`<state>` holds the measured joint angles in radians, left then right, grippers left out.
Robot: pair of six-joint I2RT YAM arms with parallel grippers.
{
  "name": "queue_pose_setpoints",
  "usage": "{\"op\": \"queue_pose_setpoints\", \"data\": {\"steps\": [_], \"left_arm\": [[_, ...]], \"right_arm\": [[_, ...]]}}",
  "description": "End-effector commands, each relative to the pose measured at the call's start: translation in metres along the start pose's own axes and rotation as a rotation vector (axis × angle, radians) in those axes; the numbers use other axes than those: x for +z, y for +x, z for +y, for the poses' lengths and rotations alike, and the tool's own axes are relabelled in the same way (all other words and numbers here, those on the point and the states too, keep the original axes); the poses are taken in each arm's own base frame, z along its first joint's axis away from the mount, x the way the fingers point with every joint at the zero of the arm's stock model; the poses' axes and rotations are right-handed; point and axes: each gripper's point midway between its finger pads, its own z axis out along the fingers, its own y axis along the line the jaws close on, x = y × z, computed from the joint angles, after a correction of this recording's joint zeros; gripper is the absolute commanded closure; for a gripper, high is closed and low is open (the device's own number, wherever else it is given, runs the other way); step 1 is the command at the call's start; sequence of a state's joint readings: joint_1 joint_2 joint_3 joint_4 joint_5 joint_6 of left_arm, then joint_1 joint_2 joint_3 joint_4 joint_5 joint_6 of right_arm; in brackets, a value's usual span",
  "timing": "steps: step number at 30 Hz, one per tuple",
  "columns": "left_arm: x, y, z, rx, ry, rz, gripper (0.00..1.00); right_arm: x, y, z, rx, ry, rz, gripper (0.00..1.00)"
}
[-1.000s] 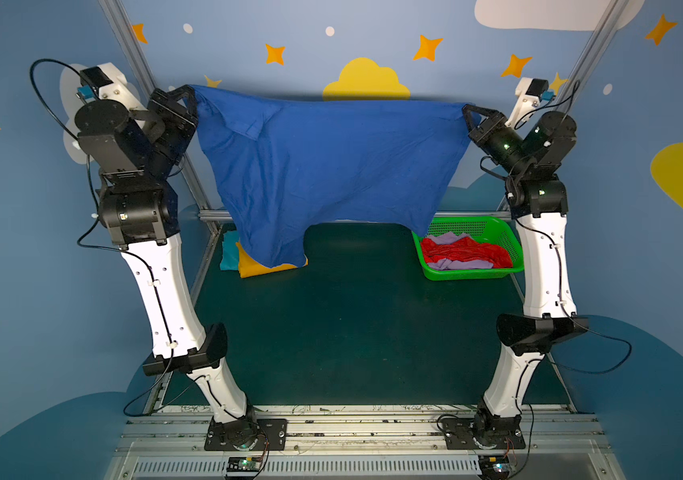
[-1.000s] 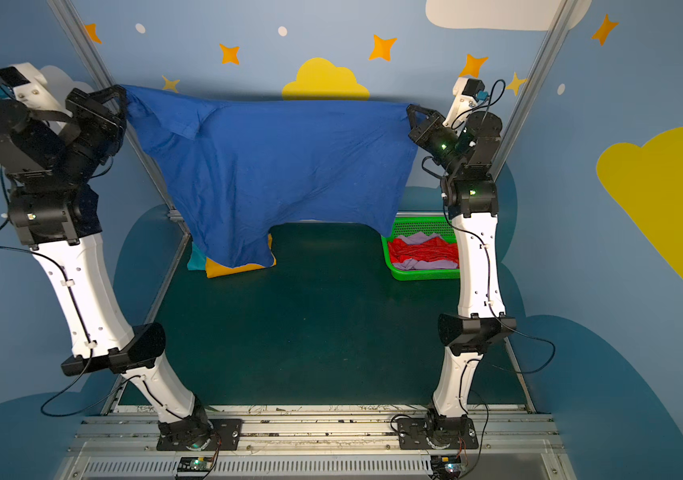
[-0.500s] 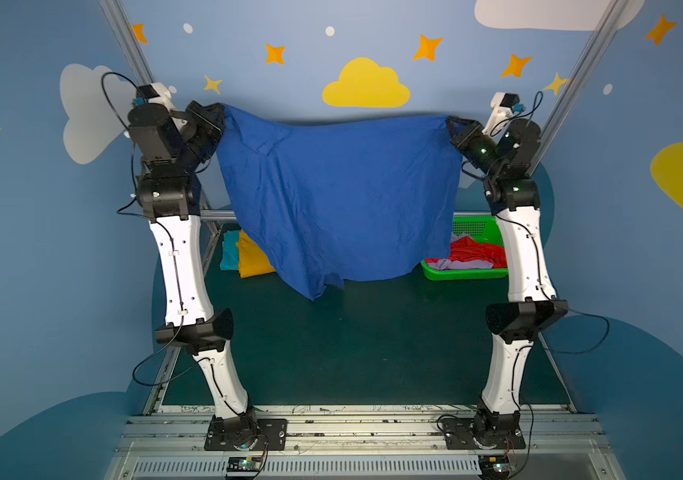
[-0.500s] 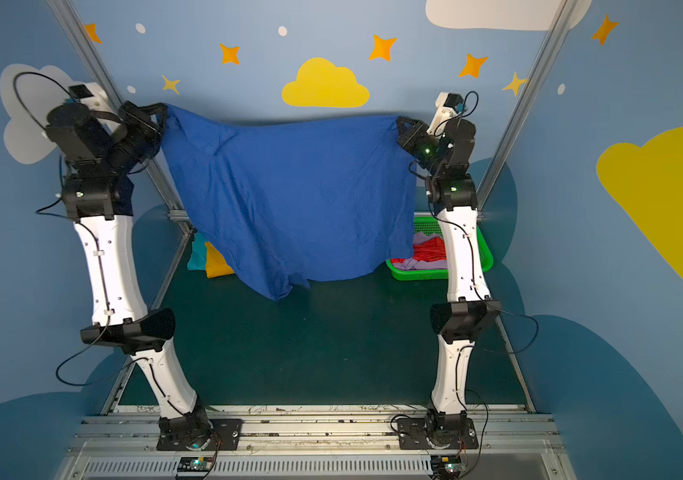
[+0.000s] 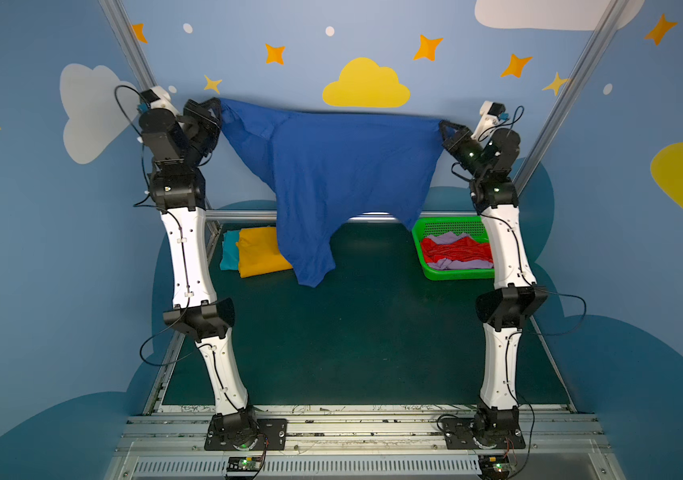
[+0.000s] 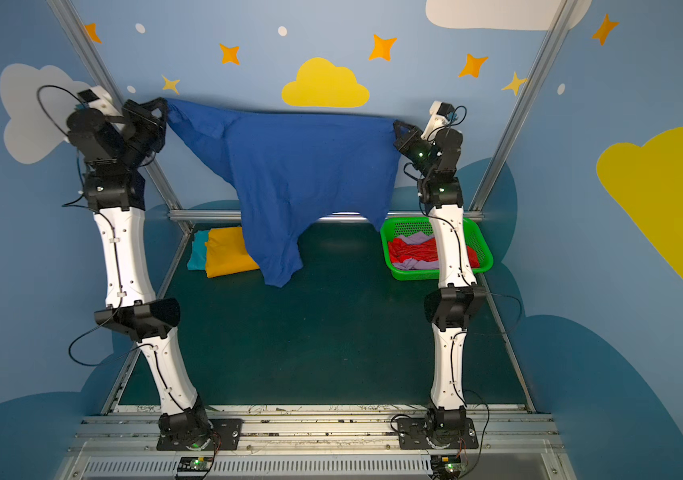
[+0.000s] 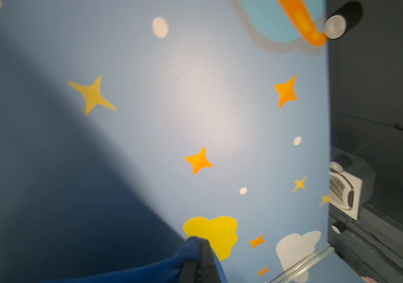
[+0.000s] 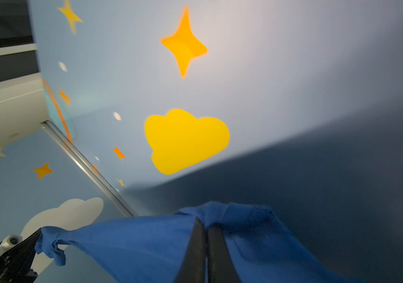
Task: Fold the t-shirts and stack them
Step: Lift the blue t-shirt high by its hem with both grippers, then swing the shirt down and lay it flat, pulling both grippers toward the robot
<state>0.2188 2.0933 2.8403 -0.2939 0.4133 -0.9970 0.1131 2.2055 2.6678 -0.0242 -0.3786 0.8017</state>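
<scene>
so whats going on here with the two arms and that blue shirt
The blue t-shirt is held up, stretched between the two grippers: the left gripper is shut on one top corner, the right gripper on the other. A folded yellow t-shirt lies on a teal t-shirt at the far left of the table. A red t-shirt and a lilac t-shirt sit crumpled in the green basket, far right.

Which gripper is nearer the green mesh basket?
Right. The right gripper is raised on the side of the green plastic mesh basket; the left gripper is raised at the opposite side, by the folded mustard yellow t-shirt.
</scene>
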Motion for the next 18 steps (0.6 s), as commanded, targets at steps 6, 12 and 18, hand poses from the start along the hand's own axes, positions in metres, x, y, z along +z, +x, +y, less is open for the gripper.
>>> {"op": "queue_pose_setpoints", "data": {"steps": [6, 12, 18], "left_arm": [[-0.076, 0.003, -0.054, 0.178, -0.049, 0.060, 0.96], [-0.144, 0.080, 0.068, 0.124, -0.278, 0.135, 0.96], [-0.278, 0.197, 0.205, -0.085, -0.652, 0.295, 0.96]], "right_arm": [[-0.085, -0.025, 0.082, -0.129, -0.099, -0.060, 1.00], [-0.163, 0.160, -0.004, 0.000, 0.123, 0.295, 1.00], [-0.279, 0.287, -0.077, 0.162, 0.380, 0.558, 1.00]]}}
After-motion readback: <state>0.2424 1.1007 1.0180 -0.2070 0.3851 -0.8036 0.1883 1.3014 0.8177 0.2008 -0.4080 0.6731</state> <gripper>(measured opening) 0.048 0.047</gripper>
